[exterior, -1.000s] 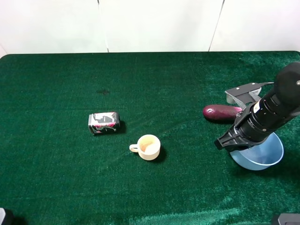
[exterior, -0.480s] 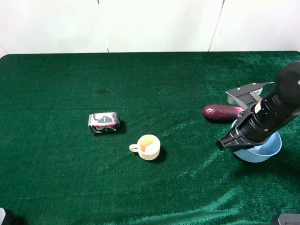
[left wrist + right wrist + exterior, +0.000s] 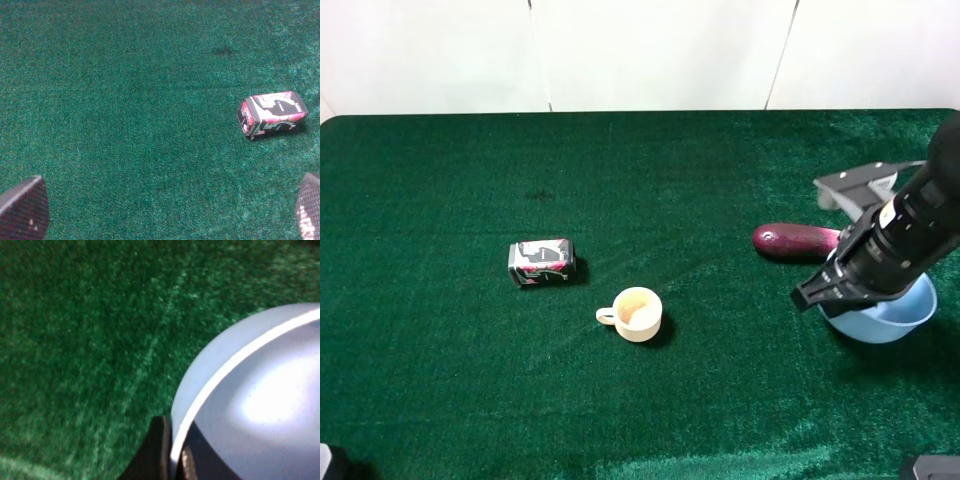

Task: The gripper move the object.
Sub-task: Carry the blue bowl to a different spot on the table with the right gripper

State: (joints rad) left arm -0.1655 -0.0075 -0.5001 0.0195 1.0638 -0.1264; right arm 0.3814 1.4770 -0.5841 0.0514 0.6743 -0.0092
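A small pink, black and white box (image 3: pixel 272 114) lies on its side on green cloth (image 3: pixel 125 110). A dark spot (image 3: pixel 222 50) marks the cloth near the box. The left gripper (image 3: pixel 166 209) has its fingers (image 3: pixel 22 207) spread wide, clear of the box.

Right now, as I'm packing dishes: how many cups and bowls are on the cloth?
2. A cream cup near the middle; a blue bowl at the right edge, its rim in the right pincer. The arm could hide another.
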